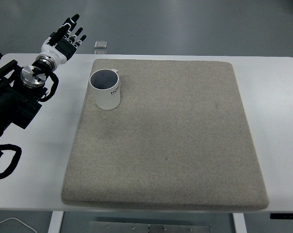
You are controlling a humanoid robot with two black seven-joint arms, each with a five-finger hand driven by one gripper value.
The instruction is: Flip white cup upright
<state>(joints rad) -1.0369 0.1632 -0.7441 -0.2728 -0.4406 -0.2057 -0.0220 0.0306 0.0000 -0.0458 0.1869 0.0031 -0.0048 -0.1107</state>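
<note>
White cup stands upright on the mat, upper left of the frame.

Top view: one white cup (105, 89), mouth up, on one grey mat (185, 145); one left hand (66, 39) off to the upper left of it, fingers apart and empty. I judge the flip done; best is to keep the hand clear of the cup.

1 white cup (106, 89) is counted on 1 beige mat (175, 145). 1 white table (277, 97) is seen under the mat. 1 robot hand (66, 39), the left one, is seen. 1 small square object (101, 44) is counted beyond the table's far edge.
</note>
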